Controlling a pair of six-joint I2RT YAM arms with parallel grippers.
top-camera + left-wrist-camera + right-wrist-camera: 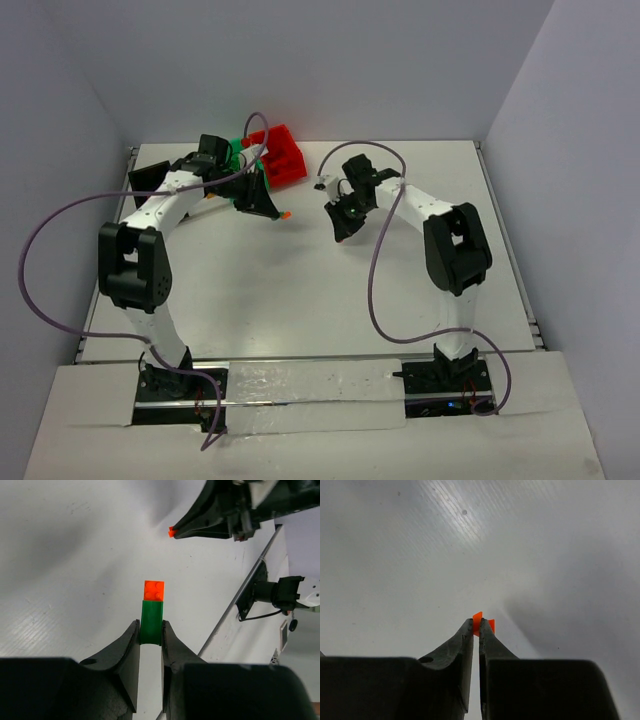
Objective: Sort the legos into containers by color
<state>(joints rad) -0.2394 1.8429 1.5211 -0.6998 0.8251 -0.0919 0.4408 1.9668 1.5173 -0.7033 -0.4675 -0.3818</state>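
Note:
My left gripper [150,626] is shut on a green lego [151,611] that has an orange lego [154,590] stuck on its far end; both hang above the table. From the top view this gripper [276,210] sits just in front of the red container [283,153], with the orange lego [286,215] at its tip. My right gripper [476,623] pinches a tiny orange lego piece [478,616] between its fingertips. It hovers near the table's middle [338,234], a short way right of the left gripper. The left wrist view also catches that piece [171,531].
A green container [236,150] stands left of the red one, mostly hidden behind my left arm. A black container [148,178] is at the far left. Grey walls close in the back and both sides. A purple cable loops over each arm.

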